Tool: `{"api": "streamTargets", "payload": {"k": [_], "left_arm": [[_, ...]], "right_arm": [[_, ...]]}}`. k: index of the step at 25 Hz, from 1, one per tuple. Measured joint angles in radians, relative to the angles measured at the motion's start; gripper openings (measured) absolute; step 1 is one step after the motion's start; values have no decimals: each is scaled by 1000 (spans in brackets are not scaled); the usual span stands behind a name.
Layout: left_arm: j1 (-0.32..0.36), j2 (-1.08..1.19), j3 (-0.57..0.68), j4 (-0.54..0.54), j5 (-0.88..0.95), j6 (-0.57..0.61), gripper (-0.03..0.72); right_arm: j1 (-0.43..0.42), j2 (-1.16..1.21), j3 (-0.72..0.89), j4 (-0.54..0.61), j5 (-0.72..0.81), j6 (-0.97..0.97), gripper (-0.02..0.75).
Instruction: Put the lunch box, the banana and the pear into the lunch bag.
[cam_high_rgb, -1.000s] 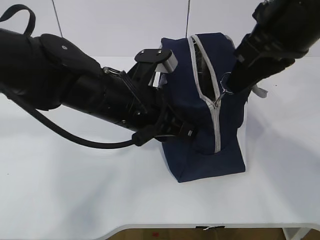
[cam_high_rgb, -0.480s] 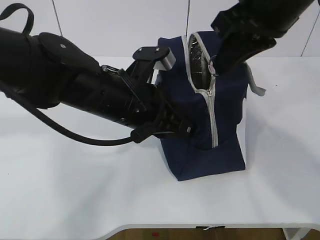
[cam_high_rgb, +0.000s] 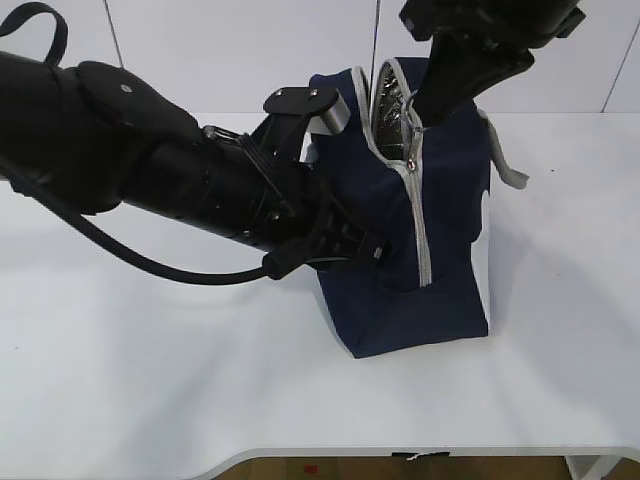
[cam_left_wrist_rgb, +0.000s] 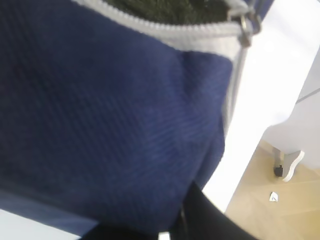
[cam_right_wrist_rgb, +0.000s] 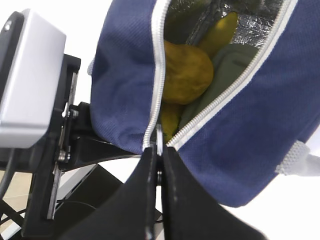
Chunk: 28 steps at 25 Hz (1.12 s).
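The navy lunch bag (cam_high_rgb: 440, 260) stands on the white table, its grey zipper shut from the bottom up to just over halfway. My right gripper (cam_high_rgb: 415, 125) is shut on the metal ring pull (cam_right_wrist_rgb: 159, 137) at the top of the closed stretch. Through the remaining gap the right wrist view shows the pear (cam_right_wrist_rgb: 187, 72), the banana (cam_right_wrist_rgb: 218, 31) and the sage-green lid of the lunch box (cam_right_wrist_rgb: 231, 64) inside against silver lining. My left gripper (cam_high_rgb: 375, 250) presses into the bag's left side and pinches its fabric (cam_left_wrist_rgb: 125, 125); only dark finger parts show at the bottom of the left wrist view.
The white table (cam_high_rgb: 150, 380) spreads around the bag, with its front edge near the bottom of the exterior view. A grey webbing handle (cam_high_rgb: 510, 172) hangs off the bag's right side. My left arm (cam_high_rgb: 130, 170) lies across the left half of the table.
My right gripper has moved up and to the left with the ring pull, closing more of the zipper. The bag's top leans slightly left. The left arm has hardly moved.
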Motion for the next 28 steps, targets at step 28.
{"api": "streamTargets", "payload": {"k": [28], "left_arm": [[0, 0, 14, 25, -2, 0, -8]], "right_arm": [[-5, 148, -274, -63, 16, 161, 6]]}}
